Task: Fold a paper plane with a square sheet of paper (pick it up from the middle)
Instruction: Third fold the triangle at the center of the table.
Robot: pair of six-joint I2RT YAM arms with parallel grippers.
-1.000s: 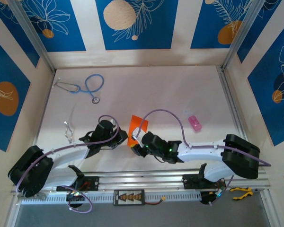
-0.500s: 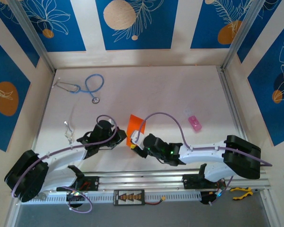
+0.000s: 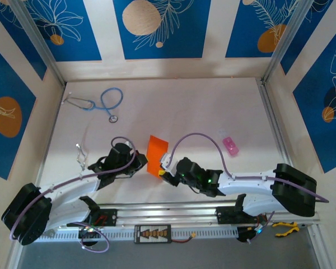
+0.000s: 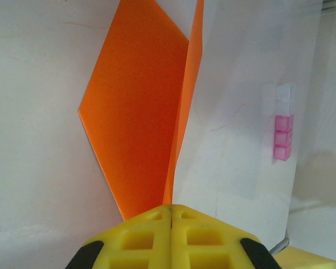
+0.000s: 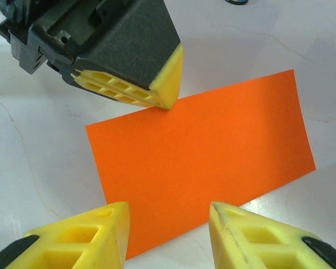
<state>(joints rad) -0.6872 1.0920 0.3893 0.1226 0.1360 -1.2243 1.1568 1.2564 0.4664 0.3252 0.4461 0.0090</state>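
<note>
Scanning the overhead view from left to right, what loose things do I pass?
blue stethoscope → orange sheet of paper → pink block → yellow-handled pliers, down at the near rail.

Folded orange paper [image 4: 137, 112] in left gripper [image 4: 171, 209]

The bench [image 3: 190, 112] carries one orange square sheet of paper [image 3: 155, 152], one blue stethoscope [image 3: 105, 103] and one small pink block [image 3: 230, 146]. There are two grippers: left gripper [image 4: 171, 212], right gripper [image 5: 168, 217].
</note>
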